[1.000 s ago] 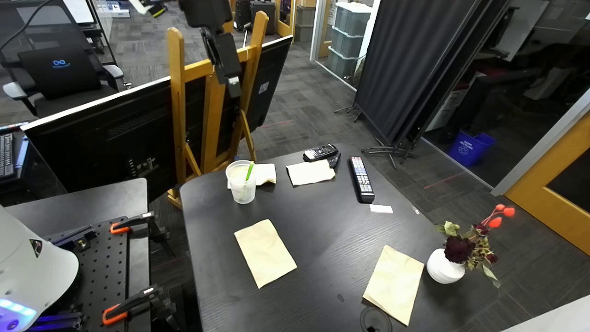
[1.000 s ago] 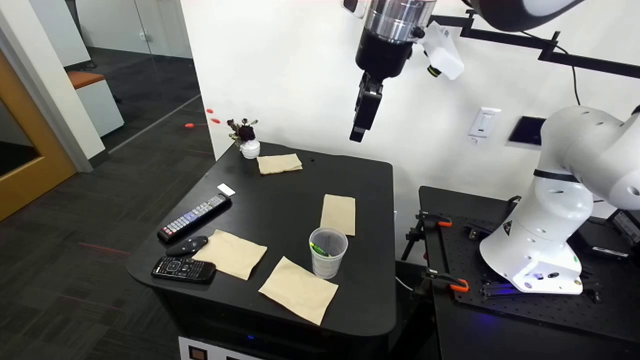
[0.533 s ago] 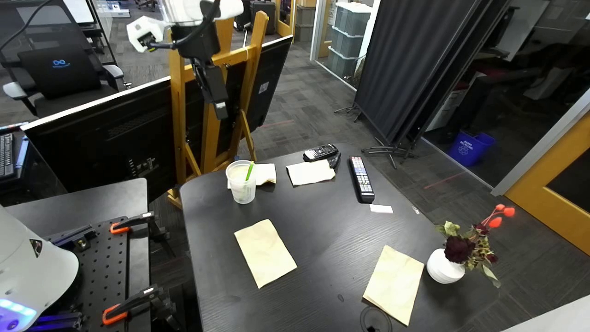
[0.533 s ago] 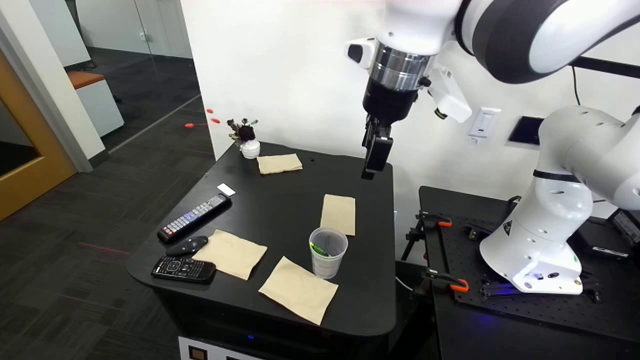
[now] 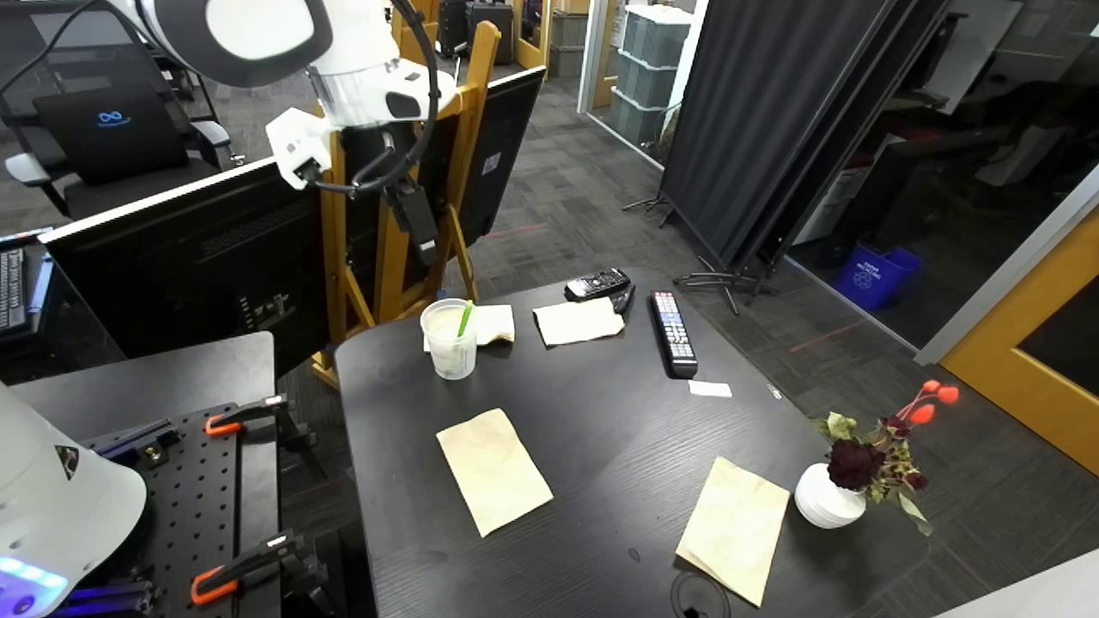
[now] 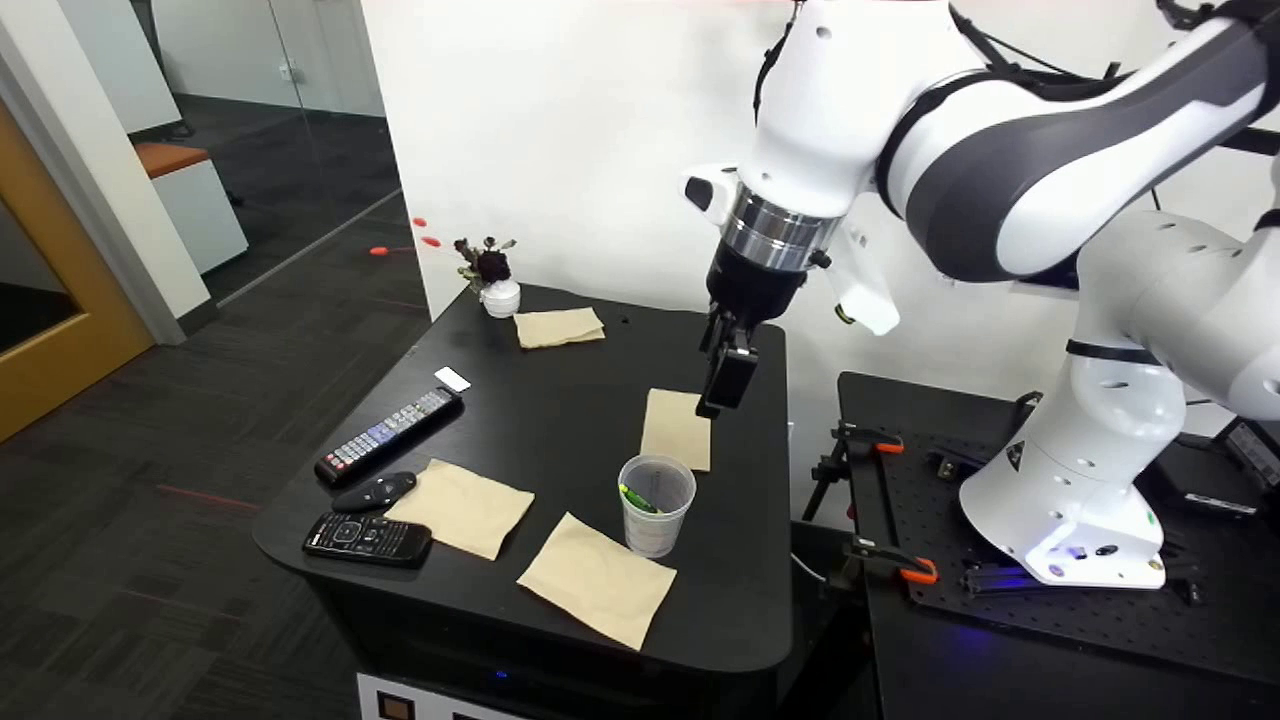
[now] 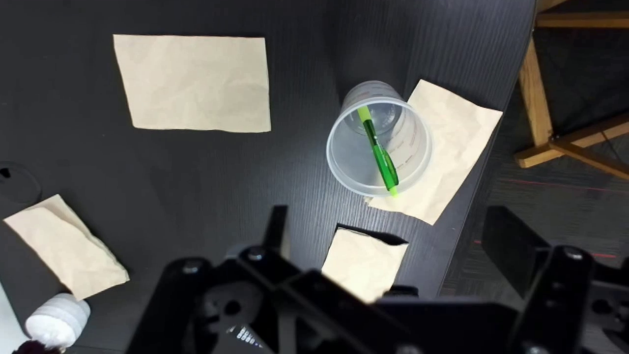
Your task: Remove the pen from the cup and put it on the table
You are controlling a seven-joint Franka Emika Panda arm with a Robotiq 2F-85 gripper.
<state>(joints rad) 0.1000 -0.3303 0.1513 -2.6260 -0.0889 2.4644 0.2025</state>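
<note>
In an exterior view: thin green plastic pen (image 5: 464, 318) leaning in the pale round plastic cup (image 5: 453, 356), top end at the right rim. In an exterior view: cup's upright, near right on the black rectangular tabletop (image 6: 540, 418), pen top aimed left. Wrist view: black two-finger gripper (image 7: 387, 216) is spread wide, pen's long axis goes far left to near right

Soft light leaves a sheen on the table (image 5: 610, 425), and the nearby gripper (image 7: 388, 216) blurs.

Free air above, cup (image 7: 353, 156) around pen (image 7: 379, 153)
</note>
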